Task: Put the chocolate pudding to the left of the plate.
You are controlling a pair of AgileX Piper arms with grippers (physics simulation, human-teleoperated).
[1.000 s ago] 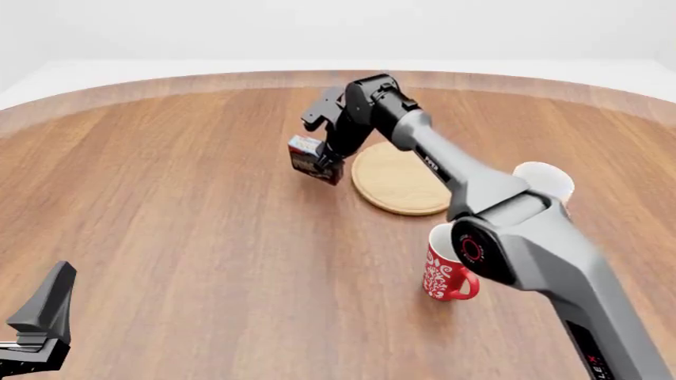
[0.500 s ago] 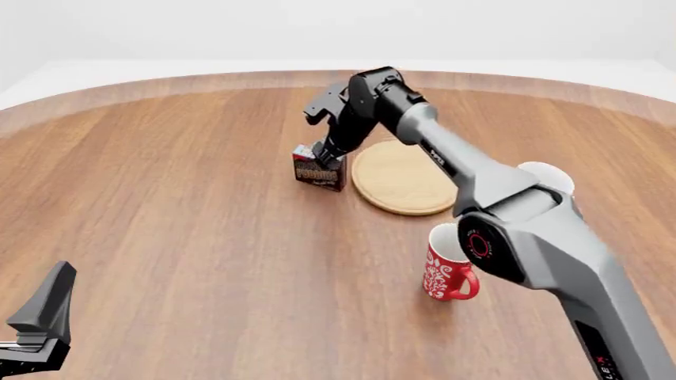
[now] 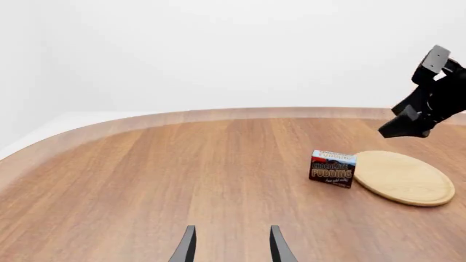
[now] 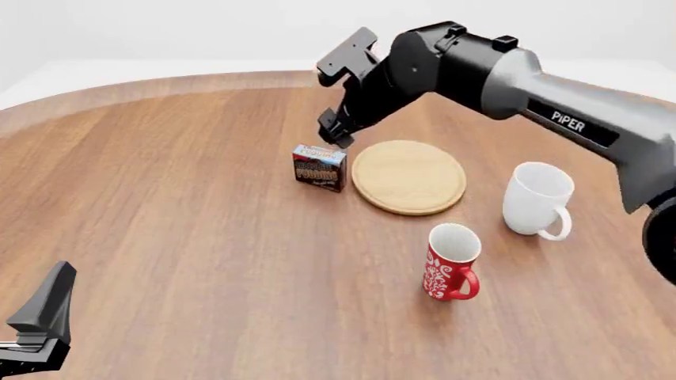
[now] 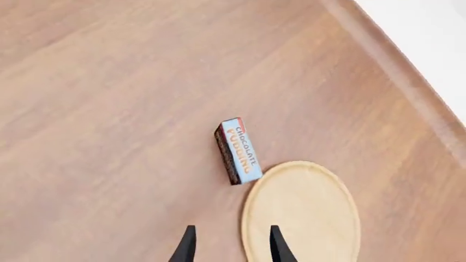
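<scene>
On the wooden bench (image 4: 169,198) the chocolate pudding (image 4: 319,167) now stands just left of the plate (image 4: 409,176), since the right pincer (image 4: 335,133) released it and has risen empty, so the placing looks done

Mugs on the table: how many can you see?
2. The white mug stands right of the plate; the red patterned mug stands nearer the camera, in front of the plate. Nothing suggests another hidden one.
</scene>
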